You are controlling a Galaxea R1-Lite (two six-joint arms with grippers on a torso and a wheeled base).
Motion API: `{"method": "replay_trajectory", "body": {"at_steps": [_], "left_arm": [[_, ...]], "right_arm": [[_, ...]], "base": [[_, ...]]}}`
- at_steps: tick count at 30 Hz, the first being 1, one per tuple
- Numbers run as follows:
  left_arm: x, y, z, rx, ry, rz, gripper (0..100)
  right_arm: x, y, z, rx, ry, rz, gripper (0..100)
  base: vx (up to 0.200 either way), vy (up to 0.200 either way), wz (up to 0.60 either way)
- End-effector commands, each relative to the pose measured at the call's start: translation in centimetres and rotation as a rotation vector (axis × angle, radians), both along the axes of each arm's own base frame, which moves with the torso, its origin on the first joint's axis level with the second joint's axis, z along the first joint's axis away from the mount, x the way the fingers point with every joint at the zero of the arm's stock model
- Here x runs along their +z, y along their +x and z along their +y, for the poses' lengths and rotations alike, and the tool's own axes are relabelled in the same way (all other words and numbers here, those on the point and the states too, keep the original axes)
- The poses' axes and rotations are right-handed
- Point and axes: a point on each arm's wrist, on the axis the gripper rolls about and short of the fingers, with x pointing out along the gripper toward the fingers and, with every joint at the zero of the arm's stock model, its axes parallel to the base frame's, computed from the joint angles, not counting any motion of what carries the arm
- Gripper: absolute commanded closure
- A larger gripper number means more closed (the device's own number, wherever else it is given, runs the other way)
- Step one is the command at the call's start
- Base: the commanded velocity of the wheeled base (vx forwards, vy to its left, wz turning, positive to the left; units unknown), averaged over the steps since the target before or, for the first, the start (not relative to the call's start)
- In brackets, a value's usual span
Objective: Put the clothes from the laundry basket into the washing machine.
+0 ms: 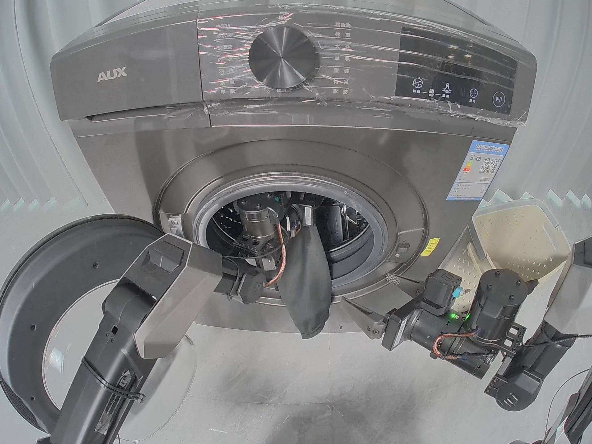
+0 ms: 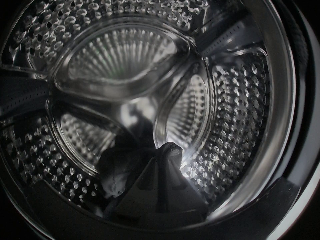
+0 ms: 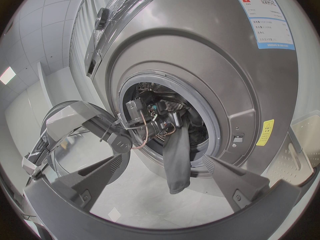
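The grey washing machine (image 1: 296, 149) stands with its round door (image 1: 55, 291) swung open to the left. My left arm is inside the drum opening. In the steel drum (image 2: 233, 100), my left gripper (image 2: 163, 157) is shut on a bunched end of a dark garment (image 2: 116, 170). That dark garment (image 1: 305, 285) hangs out over the opening's lower rim toward the floor, and it is also seen as the dark garment (image 3: 176, 164) below the left wrist. My right gripper (image 1: 367, 288) is low at the machine's front right, open, nothing between its fingers (image 3: 100, 174).
The cream laundry basket (image 1: 524, 235) leans beside the machine at the right, behind my right arm; I see no clothes in the visible part. The open door takes up the floor space on the left. Grey floor lies in front of the machine.
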Motion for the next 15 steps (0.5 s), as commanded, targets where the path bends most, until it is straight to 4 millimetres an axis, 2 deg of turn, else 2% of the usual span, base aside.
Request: {"method": "replay_trajectory", "body": {"at_steps": [1, 7, 8, 10, 13, 14, 15], "left_arm": [[0.0, 1.4, 0.6, 0.042, -0.02, -0.015, 100], [0.0, 1.3, 0.5, 0.038, -0.024, -0.015, 100], [0.2, 1.2, 0.2, 0.033, -0.029, -0.018, 0], [0.3, 1.0, 0.1, 0.029, -0.034, -0.015, 0], [0.0, -0.9, 0.4, 0.009, 0.015, 0.086, 0], [0.0, -0.9, 0.4, 0.009, 0.015, 0.086, 0], [-0.6, -2.1, 0.7, -0.007, 0.054, 0.151, 0]], "right_arm": [[0.1, 0.0, 0.0, -0.001, 0.002, -0.003, 0], [0.0, 0.0, 0.0, -0.001, 0.001, -0.002, 0], [0.0, 0.0, 0.0, -0.001, 0.0, 0.0, 0], [0.0, 0.0, 0.0, -0.001, 0.0, 0.0, 0], [-0.1, 0.0, 0.0, -0.001, -0.002, 0.002, 0], [-0.1, 0.0, 0.0, -0.001, -0.002, 0.002, 0], [0.0, 0.0, 0.0, -0.001, -0.001, 0.001, 0]], "base": [[0.0, 0.0, 0.0], [0.0, 0.0, 0.0], [0.0, 0.0, 0.0], [0.0, 0.0, 0.0], [0.0, 0.0, 0.0], [0.0, 0.0, 0.0], [0.0, 0.0, 0.0]]}}
